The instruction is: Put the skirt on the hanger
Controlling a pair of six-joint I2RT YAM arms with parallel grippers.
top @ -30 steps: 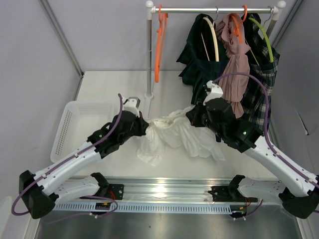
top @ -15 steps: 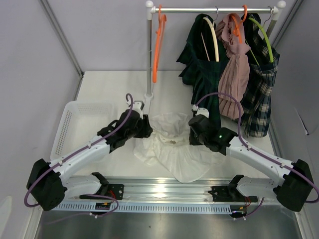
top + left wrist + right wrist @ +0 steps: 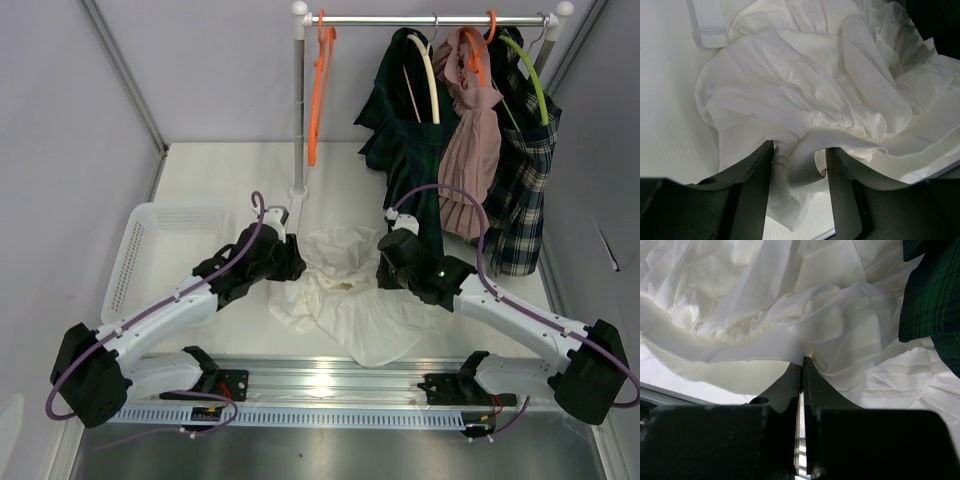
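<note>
1. At the far left a white mesh basket (image 3: 150, 250) sits on the surface (image 3: 230, 180). The skirt lies outside it, and I cannot see any cloth inside.
2. My left tool (image 3: 296, 263) is low at the left edge of the white skirt (image 3: 355, 305). In the left wrist view its fingers (image 3: 757, 190) stand spread. A loose fold of the skirt sits between them, touching the inner faces but not squeezed.
3. The skirt lies crumpled on the surface between my two tools. Its gathered, ring-like end points toward the rack. The wider cloth fans out toward the near edge, so its long axis runs roughly from far left to near right.
4. An orange hanger (image 3: 317, 95) hangs bare on the rail (image 3: 400, 19), above and behind the skirt and well apart from it.
5. My right tool (image 3: 384, 272) is at the right side of the skirt. In the right wrist view its fingers (image 3: 790, 385) are pressed together, pinching a thin edge of the white cloth right at their tips.
6. Further right on the rail hang a dark green garment (image 3: 405, 130), a pink garment (image 3: 470, 140) and a plaid garment (image 3: 520, 190), each on its own hanger. The dark green one shows at the top right corner of the right wrist view, just beside the white skirt.
</note>
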